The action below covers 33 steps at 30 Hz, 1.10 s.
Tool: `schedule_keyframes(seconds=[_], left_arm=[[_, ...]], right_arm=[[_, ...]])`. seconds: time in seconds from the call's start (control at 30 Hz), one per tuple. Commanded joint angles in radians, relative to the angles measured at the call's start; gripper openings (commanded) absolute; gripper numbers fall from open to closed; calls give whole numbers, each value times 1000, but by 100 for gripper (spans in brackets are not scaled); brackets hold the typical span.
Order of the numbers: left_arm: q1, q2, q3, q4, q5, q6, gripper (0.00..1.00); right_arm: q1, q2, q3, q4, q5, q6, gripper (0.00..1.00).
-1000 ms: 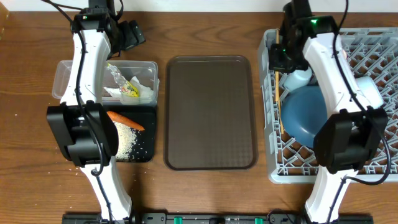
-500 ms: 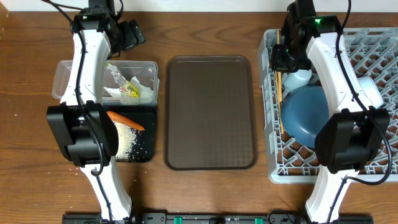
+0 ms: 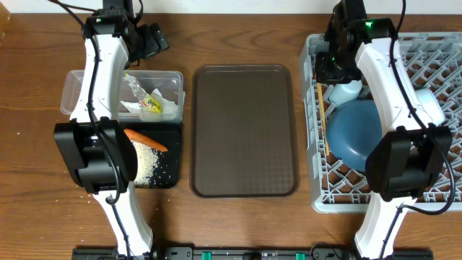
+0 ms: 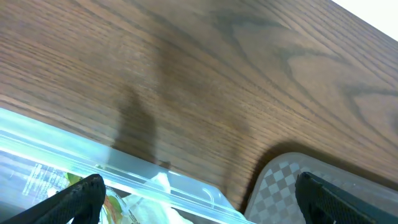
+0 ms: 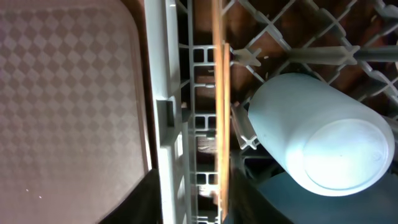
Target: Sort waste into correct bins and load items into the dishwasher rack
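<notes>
My right gripper [image 3: 330, 72] [image 5: 193, 208] is open over the left edge of the grey dishwasher rack [image 3: 312, 144] [image 5: 163, 93]. The rack wall and a wooden chopstick [image 5: 221, 93] [image 3: 320, 115] lie between its fingers. A light blue cup [image 3: 348, 90] [image 5: 323, 137] and the dark blue plate [image 3: 355, 131] [image 5: 280, 208] sit in the rack. My left gripper [image 3: 153, 40] [image 4: 211, 205] is open and empty behind the clear tub [image 3: 72, 90] [image 4: 124, 167], which holds the wrapper [image 3: 144, 97] [image 4: 56, 186] and white paper [image 3: 162, 108] [image 4: 163, 185]. The black tray [image 3: 170, 173] holds the carrot [image 3: 148, 140] and rice [image 3: 148, 165].
The brown serving tray [image 3: 244, 130] [image 5: 68, 93] [image 4: 280, 180] lies between the bins and the rack. Both white arms reach in from the front edge, the left one over the bins, the right one over the rack.
My right gripper has opened partway over the rack's edge. The chopstick now lies more slanted along the rack's left wall. The left arm has not moved.
</notes>
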Motion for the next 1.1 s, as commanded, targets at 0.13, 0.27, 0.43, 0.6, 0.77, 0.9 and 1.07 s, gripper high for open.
schedule_keyframes(seconds=[0.13, 0.27, 0.43, 0.6, 0.77, 0.9, 1.07], left_arm=[[1, 2, 11, -3, -5, 10, 98], [1, 2, 11, -3, -5, 10, 98], [1, 2, 11, -3, -5, 10, 98], [1, 2, 11, -3, -5, 10, 98], [1, 2, 11, -3, -5, 10, 98], [1, 2, 11, -3, -5, 10, 98], [1, 2, 11, -3, -5, 10, 98]], right_arm=[[-5, -7, 18, 31, -18, -8, 57], [-3, -7, 18, 39, -70, -8, 99], [-2, -7, 18, 39, -97, -8, 99], [-3, -7, 18, 39, -97, -8, 99], [-1, -7, 18, 39, -97, -8, 99], [0, -7, 18, 39, -40, -38, 99], [-2, -7, 18, 39, -50, -37, 99]])
